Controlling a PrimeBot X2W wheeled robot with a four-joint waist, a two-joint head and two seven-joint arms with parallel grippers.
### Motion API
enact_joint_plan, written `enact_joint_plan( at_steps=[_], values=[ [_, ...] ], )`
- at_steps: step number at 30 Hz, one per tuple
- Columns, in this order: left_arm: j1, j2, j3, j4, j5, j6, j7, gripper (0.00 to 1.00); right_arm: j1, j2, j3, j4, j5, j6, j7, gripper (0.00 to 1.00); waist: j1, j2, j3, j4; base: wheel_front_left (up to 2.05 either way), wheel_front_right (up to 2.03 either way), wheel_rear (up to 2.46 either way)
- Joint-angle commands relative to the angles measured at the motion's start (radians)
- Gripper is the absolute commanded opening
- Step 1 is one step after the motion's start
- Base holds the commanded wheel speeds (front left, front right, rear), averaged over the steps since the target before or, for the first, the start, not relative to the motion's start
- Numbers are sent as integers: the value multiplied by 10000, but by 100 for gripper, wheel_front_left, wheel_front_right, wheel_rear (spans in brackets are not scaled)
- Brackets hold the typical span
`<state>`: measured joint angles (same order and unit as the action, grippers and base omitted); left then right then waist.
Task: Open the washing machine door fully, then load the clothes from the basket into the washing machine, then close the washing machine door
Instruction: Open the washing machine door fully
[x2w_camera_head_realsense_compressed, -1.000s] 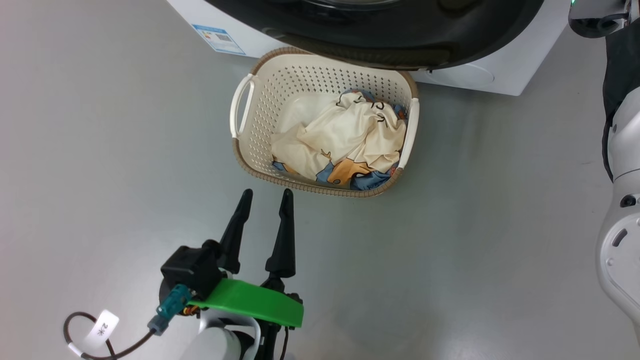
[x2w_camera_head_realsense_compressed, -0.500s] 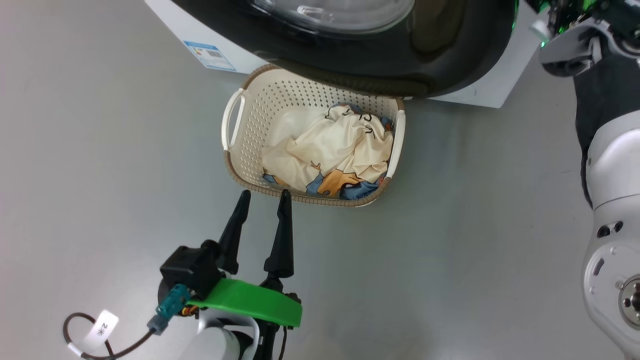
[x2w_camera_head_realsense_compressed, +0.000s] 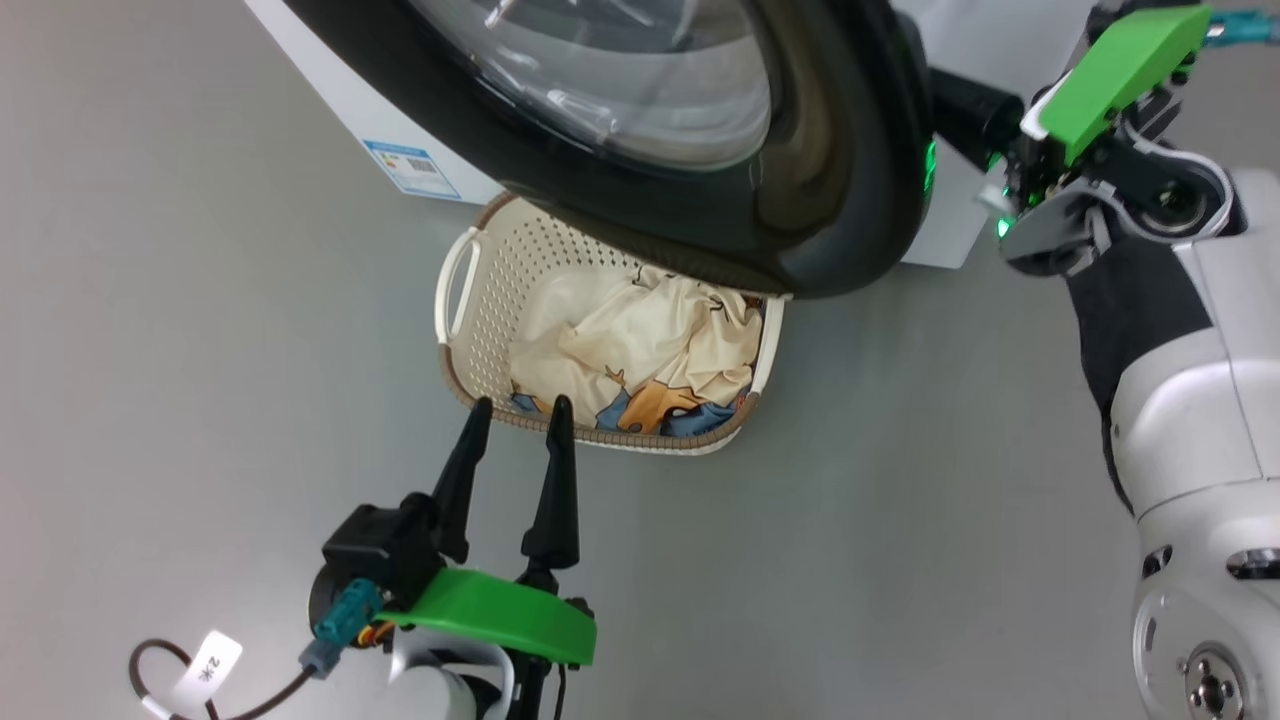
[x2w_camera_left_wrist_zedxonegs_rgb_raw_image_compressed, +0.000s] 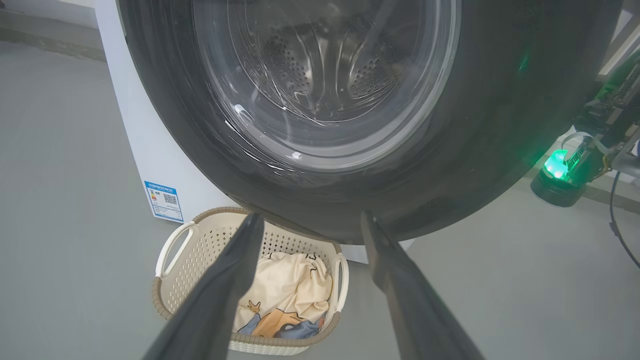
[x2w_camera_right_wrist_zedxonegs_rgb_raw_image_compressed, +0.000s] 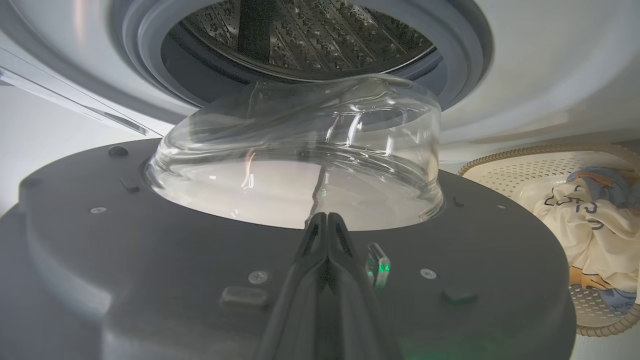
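Observation:
The washing machine (x2w_camera_head_realsense_compressed: 330, 100) is a white box, and its steel drum (x2w_camera_right_wrist_zedxonegs_rgb_raw_image_compressed: 300, 30) shows past the grey ring. The washing machine door (x2w_camera_head_realsense_compressed: 830, 150), black-rimmed with a glass bowl (x2w_camera_right_wrist_zedxonegs_rgb_raw_image_compressed: 300, 150), stands partly open and overhangs the basket (x2w_camera_head_realsense_compressed: 455, 300). The clothes (x2w_camera_head_realsense_compressed: 640, 345), cream over blue and orange, lie in the basket. My right gripper (x2w_camera_right_wrist_zedxonegs_rgb_raw_image_compressed: 327, 217) is shut and empty, with its tips at the door's inner face by the base of the bowl. In the head view the right wrist (x2w_camera_head_realsense_compressed: 1090, 110) sits behind the door's edge. My left gripper (x2w_camera_head_realsense_compressed: 518, 405) is open just short of the basket's near rim.
Smooth grey floor (x2w_camera_head_realsense_compressed: 950, 500) spreads to the left, right and front of the basket. A blue label (x2w_camera_head_realsense_compressed: 412, 170) marks the machine's lower front. The door's low rim (x2w_camera_left_wrist_zedxonegs_rgb_raw_image_compressed: 500, 125) hangs close above the basket's far end. A dark cable (x2w_camera_left_wrist_zedxonegs_rgb_raw_image_compressed: 620, 230) trails at the right.
The head camera has shifted, so more of the door shows. The door has swung further out over the basket, with the right wrist following behind its edge. The left gripper stays open.

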<state>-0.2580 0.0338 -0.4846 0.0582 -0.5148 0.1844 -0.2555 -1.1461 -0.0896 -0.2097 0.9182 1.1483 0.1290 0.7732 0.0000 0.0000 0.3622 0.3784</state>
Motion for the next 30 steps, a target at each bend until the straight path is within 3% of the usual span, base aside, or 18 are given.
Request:
enact_joint_plan(
  at_steps=[1, 30],
  values=[
    [155, 164, 328, -147, 105, -33, -63, 100, 157, 394, 299, -299, 248, 17, 106, 0, 0, 0, -210, -24, 0, 0, 0],
    [1046, 164, 735, 52, 460, -155, -63, 100, 2795, 394, 5526, -1669, 4545, 17, -677, 0, 0, 0, -1478, -79, 0, 0, 0]
  ],
)
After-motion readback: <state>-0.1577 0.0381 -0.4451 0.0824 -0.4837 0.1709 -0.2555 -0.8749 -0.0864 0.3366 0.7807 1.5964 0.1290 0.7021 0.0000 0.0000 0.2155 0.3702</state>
